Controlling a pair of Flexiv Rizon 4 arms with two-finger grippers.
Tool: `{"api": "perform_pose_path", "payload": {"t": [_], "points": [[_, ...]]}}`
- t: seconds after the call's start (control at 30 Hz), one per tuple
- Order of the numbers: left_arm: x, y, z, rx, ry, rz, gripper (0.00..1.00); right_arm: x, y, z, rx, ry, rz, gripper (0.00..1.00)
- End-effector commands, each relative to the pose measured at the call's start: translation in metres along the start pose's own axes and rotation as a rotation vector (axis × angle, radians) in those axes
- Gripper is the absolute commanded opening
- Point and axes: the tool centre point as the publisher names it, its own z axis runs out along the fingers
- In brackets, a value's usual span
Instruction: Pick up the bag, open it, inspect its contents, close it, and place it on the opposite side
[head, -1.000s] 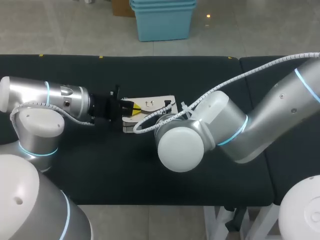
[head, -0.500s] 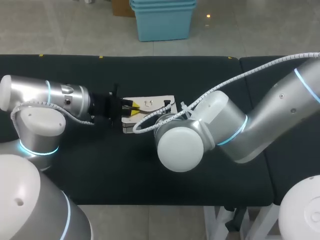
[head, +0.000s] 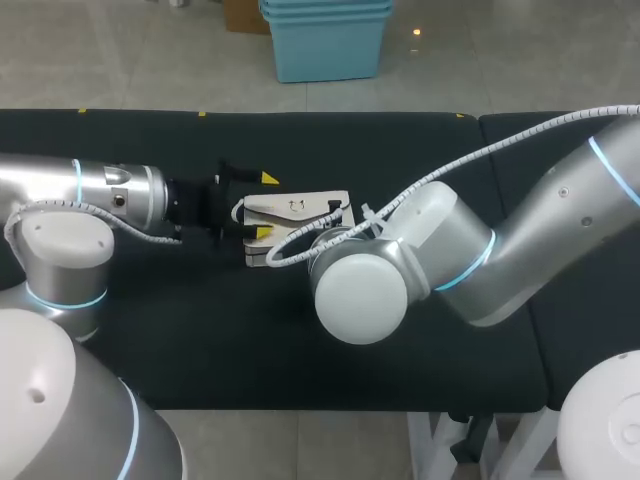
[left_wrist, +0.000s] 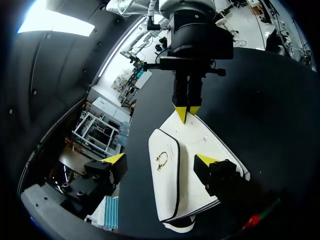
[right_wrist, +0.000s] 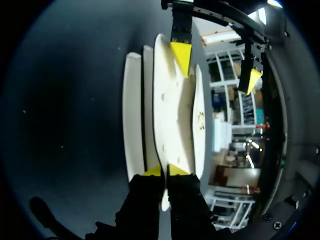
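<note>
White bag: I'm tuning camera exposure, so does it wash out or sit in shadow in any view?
Left wrist view: the white leather bag with black piping is evenly lit, its gold clasp plain to see. Head view: it is pale but not washed out against the black table, the clasp still showing. Right wrist view: bright, layered edges distinct, no hard shadow.

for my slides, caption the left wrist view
Left fingers open at the white bag's near end, right fingers pinching its far end
</note>
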Motion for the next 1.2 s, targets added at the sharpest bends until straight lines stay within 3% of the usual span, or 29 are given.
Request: {"api": "perform_pose_path", "payload": {"t": [0.03,0.13,0.17,0.2,0.23,0.27,0.5,0.83,1.2], "points": [[-0.002,-0.004,-0.007,0.016,-0.021,-0.002,1.0,0.002,-0.003,0.0,-0.017,-0.078,0.004,0.0],[-0.008,-0.009,-0.011,0.028,-0.035,-0.011,1.0,-0.001,-0.002,-0.002,-0.02,-0.085,0.008,0.0],[-0.01,-0.011,-0.013,0.035,-0.04,-0.019,1.0,-0.002,-0.002,-0.002,-0.02,-0.088,0.009,0.17],[-0.011,-0.012,-0.014,0.036,-0.041,-0.021,1.0,-0.003,-0.002,-0.003,-0.021,-0.09,0.011,0.4],[-0.013,-0.013,-0.015,0.038,-0.043,-0.024,1.0,-0.003,-0.002,-0.003,-0.021,-0.092,0.012,0.79],[-0.014,-0.014,-0.017,0.046,-0.049,-0.035,1.0,-0.004,-0.002,-0.004,-0.02,-0.096,0.014,1.0],[-0.02,-0.018,-0.024,0.043,-0.05,-0.082,1.0,-0.011,-0.003,-0.012,-0.03,-0.117,0.042,1.0],[-0.03,-0.022,-0.034,-0.012,-0.015,-0.197,1.0,-0.04,-0.006,-0.033,-0.063,-0.132,0.052,1.0],[-0.033,-0.023,-0.054,-0.051,0.055,-0.342,1.0,-0.063,-0.02,-0.043,-0.108,-0.025,0.083,1.0]]}}
